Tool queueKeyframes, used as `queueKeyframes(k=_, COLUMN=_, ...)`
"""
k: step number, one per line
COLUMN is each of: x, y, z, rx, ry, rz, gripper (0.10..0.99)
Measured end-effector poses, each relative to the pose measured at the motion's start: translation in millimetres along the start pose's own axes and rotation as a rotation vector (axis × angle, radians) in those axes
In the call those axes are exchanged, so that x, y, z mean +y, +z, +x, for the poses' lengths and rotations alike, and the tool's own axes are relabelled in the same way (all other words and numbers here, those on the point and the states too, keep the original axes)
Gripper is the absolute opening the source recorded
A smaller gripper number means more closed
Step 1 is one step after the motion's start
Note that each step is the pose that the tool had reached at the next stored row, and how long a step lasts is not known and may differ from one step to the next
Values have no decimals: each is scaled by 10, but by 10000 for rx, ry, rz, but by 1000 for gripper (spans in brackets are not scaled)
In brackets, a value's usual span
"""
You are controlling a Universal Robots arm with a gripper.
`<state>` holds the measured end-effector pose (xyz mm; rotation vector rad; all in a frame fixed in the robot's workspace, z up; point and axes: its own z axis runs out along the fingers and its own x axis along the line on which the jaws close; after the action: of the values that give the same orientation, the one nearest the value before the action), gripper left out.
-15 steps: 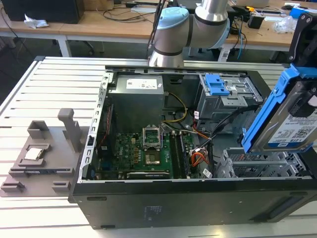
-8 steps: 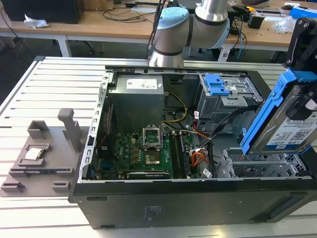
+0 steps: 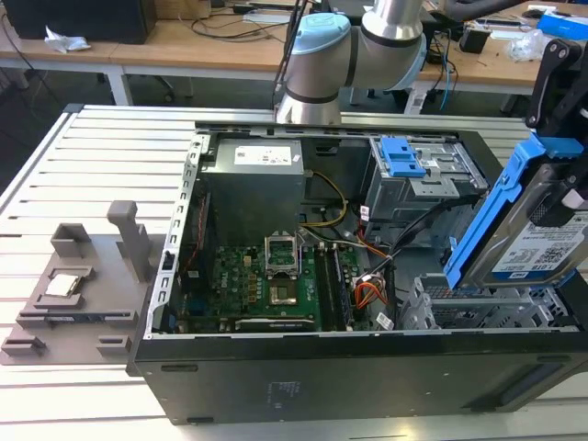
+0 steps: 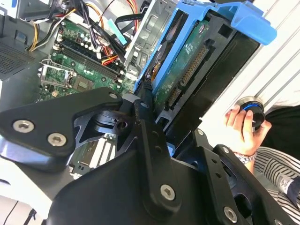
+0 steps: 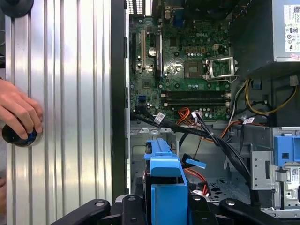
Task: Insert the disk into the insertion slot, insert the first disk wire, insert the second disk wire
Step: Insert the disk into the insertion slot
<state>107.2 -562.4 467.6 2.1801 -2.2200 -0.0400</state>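
One open black computer case (image 3: 322, 377) on its side on a ribbed aluminium table (image 3: 92, 156), open face up. Behind the table, wooden workbenches (image 3: 184, 41) with loose cables and small parts. On the table toward the exterior view's left, just beside the case, a grey fixture block (image 3: 83, 285). Inside the case: green motherboard (image 3: 266, 285), grey power supply (image 3: 253, 165), tall grey cage with blue latch (image 3: 404, 161), orange-yellow-black wire bundle (image 3: 367, 294). At the end of the case toward the exterior view's right, the insertion slot (image 3: 478, 308), a silver perforated sheet-metal cage. Outside the case wall in the first wrist view, a person's hand (image 5: 18, 112) on a black-and-blue knob (image 5: 9, 136) on the table. Gripper (image 5: 164, 208) clenched on the disk (image 3: 537, 243), black fingers (image 4: 145, 117) on opposite sides of the blue carrier bracket (image 3: 487, 216). Disk tilted, label toward the exterior camera, green circuit-board face toward the second wrist camera. Lower end of the bracket at the mouth of the insertion slot, disk not seated; contact with the cage not discernible. Thin red first disk wire (image 5: 196, 174) inside the case, near the slot.
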Motion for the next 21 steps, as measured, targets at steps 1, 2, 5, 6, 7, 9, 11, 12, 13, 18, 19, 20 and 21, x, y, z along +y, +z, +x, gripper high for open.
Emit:
queueKeyframes(k=1, x=0, y=4, z=0, rx=0, ry=0, rz=0, gripper=361)
queueKeyframes(k=2, x=-1, y=9, z=0, rx=1, ry=0, rz=0, gripper=361)
queueKeyframes(k=5, x=-1, y=35, z=0, rx=1, ry=1, rz=0, gripper=361)
queueKeyframes(k=6, x=-2, y=45, z=0, rx=0, ry=0, rz=0, gripper=361)
queueKeyframes(k=7, x=-2, y=53, z=0, rx=0, ry=0, rz=0, gripper=361)
queueKeyframes(k=9, x=-3, y=76, z=0, rx=1, ry=0, rz=0, gripper=361)
queueKeyframes(k=11, x=-4, y=106, z=0, rx=0, ry=0, rz=0, gripper=361)
queueKeyframes(k=12, x=-4, y=113, z=0, rx=0, ry=0, rz=0, gripper=361)
queueKeyframes(k=13, x=-5, y=116, z=0, rx=-1, ry=0, rz=0, gripper=361)
queueKeyframes(k=18, x=-1, y=123, z=-1, rx=-118, ry=-6, rz=-2, gripper=361)
queueKeyframes(k=19, x=-1, y=125, z=0, rx=-117, ry=-6, rz=-4, gripper=361)
queueKeyframes(k=20, x=-3, y=130, z=0, rx=-118, ry=-5, rz=-63, gripper=361)
queueKeyframes(k=21, x=-6, y=133, z=1, rx=-117, ry=-4, rz=-189, gripper=361)
